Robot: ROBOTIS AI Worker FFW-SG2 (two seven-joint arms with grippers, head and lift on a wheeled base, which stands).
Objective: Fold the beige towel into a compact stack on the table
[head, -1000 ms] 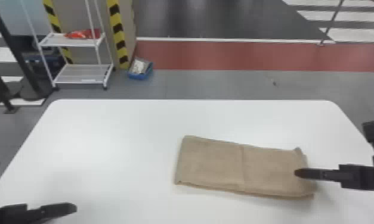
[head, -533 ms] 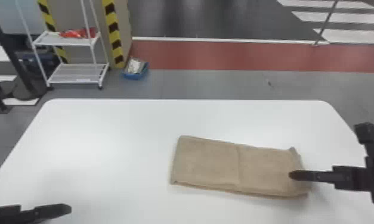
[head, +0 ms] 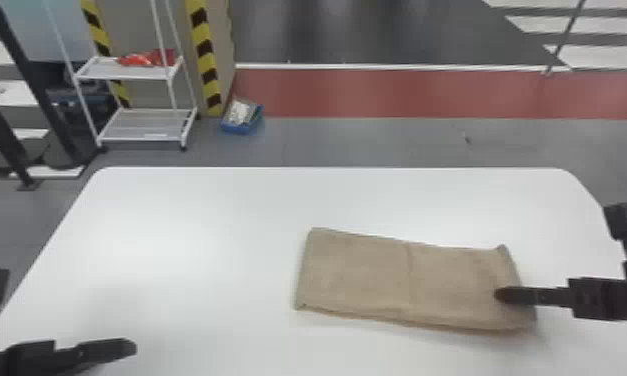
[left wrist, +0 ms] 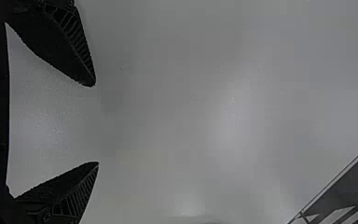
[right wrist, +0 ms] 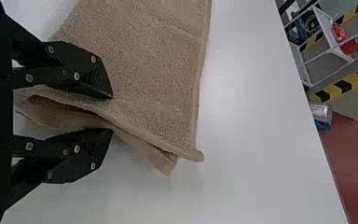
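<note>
Beige towel (head: 357, 275): on the white table (head: 202, 215), right of centre – long way running roughly left to right, right end nearer the table's right edge, well apart from the far edge. Folded in layers.
Crease: 1 line across the towel's upper face, near mid-length.
Far right corner of towel: turned up slightly in the head view.
Right gripper (head: 502, 295): comes in from the table's right edge, at the towel's right end. In its wrist view, the 2 fingers of the right gripper (right wrist: 112, 113) stand part-way apart, the layered towel end between them; layers separated by a dark gap there, so not clenched.
Left gripper (head: 127, 346): over the table, towards its left edge, well apart from the towel. Released – left wrist view has its 2 fingertips wide apart, bare table between.
Rack (head: 137, 120): beyond the table's far left corner, 2 shelves showing, red item (head: 147, 58) on the upper 1.
Blue bin (head: 242, 125): on the floor beyond the far edge, just beside a striped pillar (head: 206, 55).
</note>
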